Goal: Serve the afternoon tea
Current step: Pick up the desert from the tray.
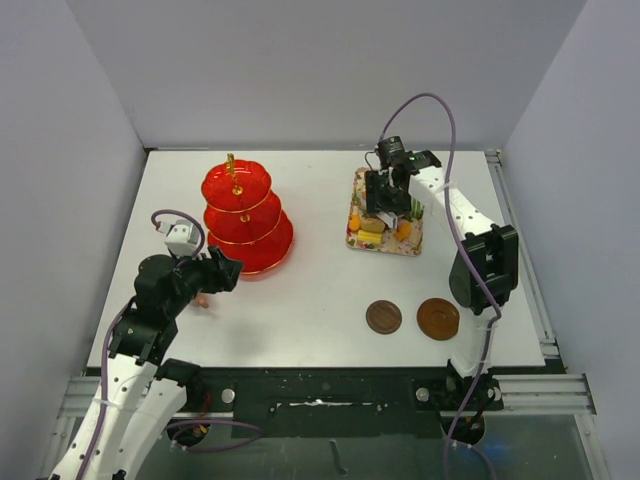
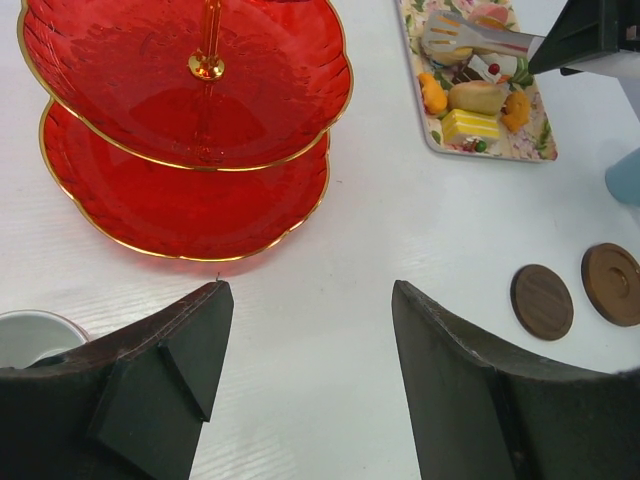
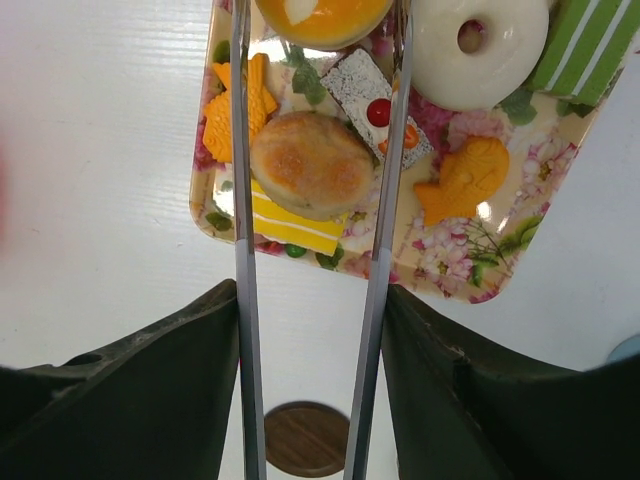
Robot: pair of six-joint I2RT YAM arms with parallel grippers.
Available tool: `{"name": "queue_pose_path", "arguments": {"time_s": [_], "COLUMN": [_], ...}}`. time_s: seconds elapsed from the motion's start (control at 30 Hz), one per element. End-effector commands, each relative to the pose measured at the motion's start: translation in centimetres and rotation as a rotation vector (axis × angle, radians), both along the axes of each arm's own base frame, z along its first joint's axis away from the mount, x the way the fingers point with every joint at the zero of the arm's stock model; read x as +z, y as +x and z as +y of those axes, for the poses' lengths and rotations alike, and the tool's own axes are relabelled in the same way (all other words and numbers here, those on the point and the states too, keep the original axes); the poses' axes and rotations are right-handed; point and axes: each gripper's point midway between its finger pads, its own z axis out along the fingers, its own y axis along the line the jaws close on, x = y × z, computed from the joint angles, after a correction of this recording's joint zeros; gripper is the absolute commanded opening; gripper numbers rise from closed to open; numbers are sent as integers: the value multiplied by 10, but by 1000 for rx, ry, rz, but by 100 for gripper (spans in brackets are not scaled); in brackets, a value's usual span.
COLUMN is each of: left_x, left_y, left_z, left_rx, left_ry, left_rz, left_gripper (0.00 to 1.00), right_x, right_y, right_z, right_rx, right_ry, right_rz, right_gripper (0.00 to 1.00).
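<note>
The red three-tier stand with its gold handle stands at the back left. My left gripper hovers open just in front of it with nothing between its fingers. A cup rim shows beside the left finger. My right gripper is closing on metal tongs. The tong arms straddle a round brown bun on the floral tray, among the small cakes and sweets. Two brown saucers lie at the front right.
A white doughnut, an orange fish-shaped cake and a yellow layered slice share the tray. A light-blue cup shows at the right edge of the left wrist view. Grey walls enclose the white table.
</note>
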Motion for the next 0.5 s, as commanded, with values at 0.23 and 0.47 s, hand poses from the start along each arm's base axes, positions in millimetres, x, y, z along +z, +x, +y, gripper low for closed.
{"name": "queue_pose_path", "arguments": {"time_s": [0.23, 0.47], "left_x": [19, 21], "left_y": [5, 6], "left_z": [-2, 0], "left_rx": [-11, -3], "left_ry": [-17, -14], "left_rz": [-70, -74], "left_gripper": [63, 63], "right_x": [21, 55], "right_y": [15, 12], "right_z": [-5, 1], "right_rx": [-18, -19], "right_ry": [-18, 26], "right_rz": [-91, -176], "right_gripper": [40, 38]}}
